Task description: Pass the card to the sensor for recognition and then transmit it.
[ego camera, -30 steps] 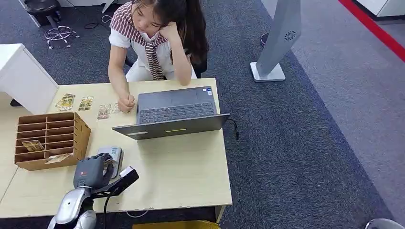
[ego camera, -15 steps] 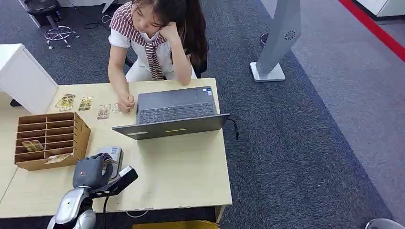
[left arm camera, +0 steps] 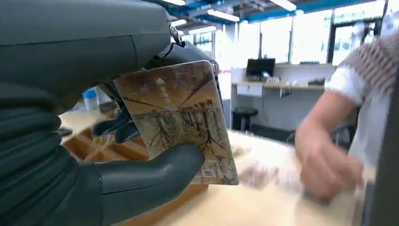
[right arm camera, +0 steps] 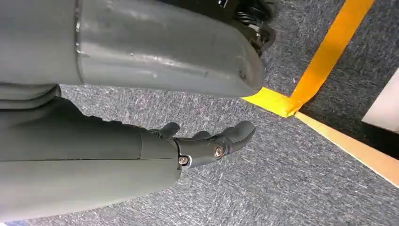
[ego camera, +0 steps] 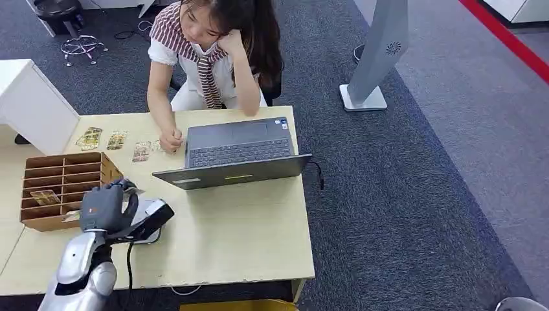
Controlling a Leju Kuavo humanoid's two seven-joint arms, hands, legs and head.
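My left hand (ego camera: 103,207) pinches the card (left arm camera: 181,117) between thumb and fingers, face outward, raised just beside the wooden sorter box (ego camera: 68,188), so it can be offered across the table (ego camera: 246,233). My right hand (right arm camera: 207,141) hangs released.

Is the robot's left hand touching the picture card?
Touching. In the left wrist view the left hand pinches the card: its thumb presses the card's front, darker fingers sit behind it.
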